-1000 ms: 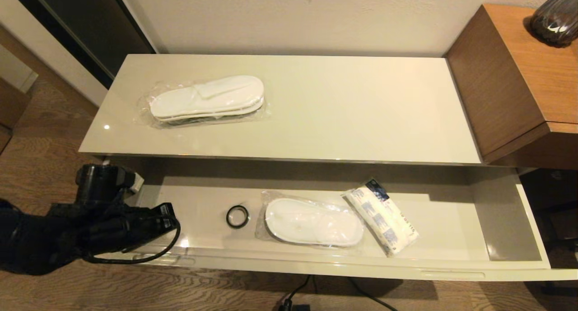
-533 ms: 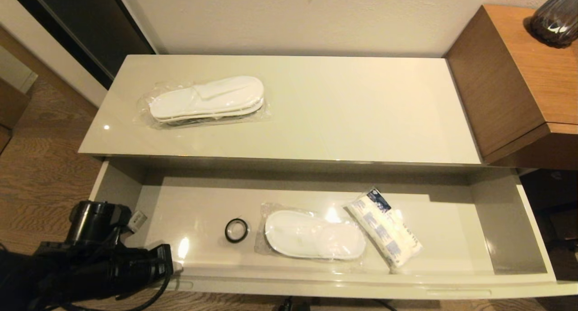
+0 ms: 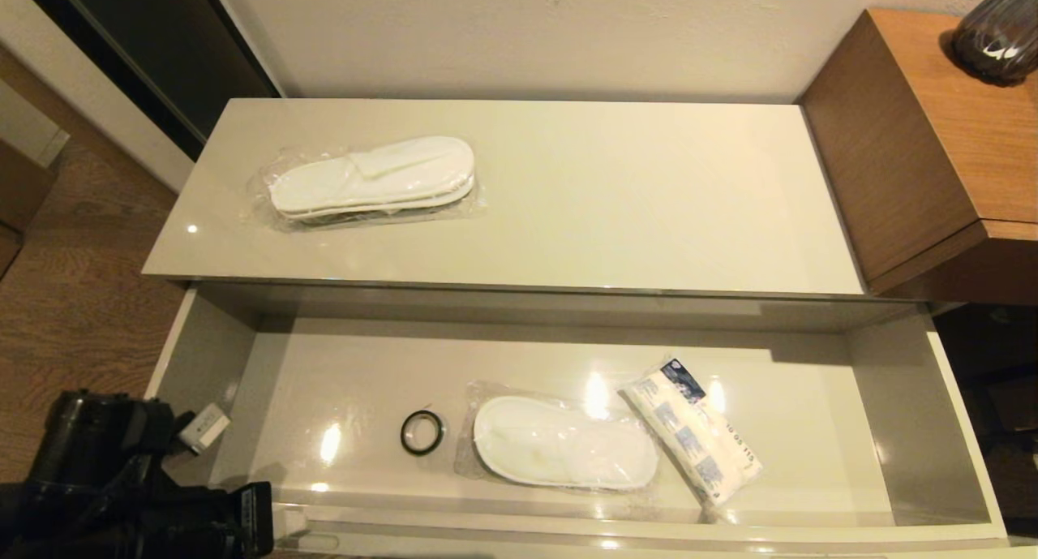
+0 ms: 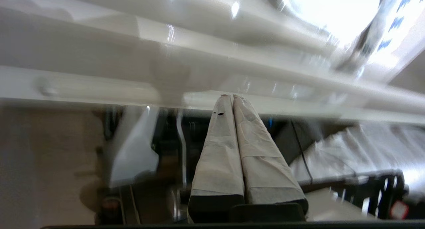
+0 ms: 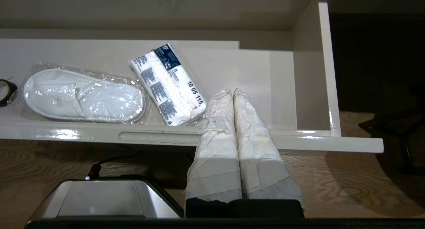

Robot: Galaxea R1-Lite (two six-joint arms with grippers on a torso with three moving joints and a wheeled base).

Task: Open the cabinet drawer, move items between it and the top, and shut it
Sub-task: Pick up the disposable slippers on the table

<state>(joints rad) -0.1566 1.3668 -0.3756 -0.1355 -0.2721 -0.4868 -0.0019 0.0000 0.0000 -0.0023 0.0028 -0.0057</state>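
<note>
The cabinet drawer [image 3: 203, 356] stands pulled far out under the glossy cream top [image 3: 608, 194]. On its grey-beige floor lie a wrapped pair of white slippers [image 3: 564, 453] [image 5: 83, 96] and, just right of them, the blue-printed tissue pack [image 3: 697, 437] [image 5: 167, 84]. A second wrapped slipper pair [image 3: 373, 178] rests on the top's left part. My left arm [image 3: 122, 494] is at the drawer's front left corner. The left gripper [image 4: 231, 96] is shut, its tips against the cream drawer front [image 4: 99, 86]. My right gripper [image 5: 231, 91] is shut, empty, before the drawer front [image 5: 298, 141].
A small black ring [image 3: 422, 432] lies in the drawer left of the slippers. A taller brown wooden unit [image 3: 932, 153] with a dark vase [image 3: 997, 32] adjoins the cabinet on the right. Wooden floor [image 3: 73, 299] lies to the left; a silvery part of my base [image 5: 99, 195] sits below the drawer.
The drawer has slid farther out toward me, carrying its contents along. My left arm has drawn back toward the lower left corner of the head view.
</note>
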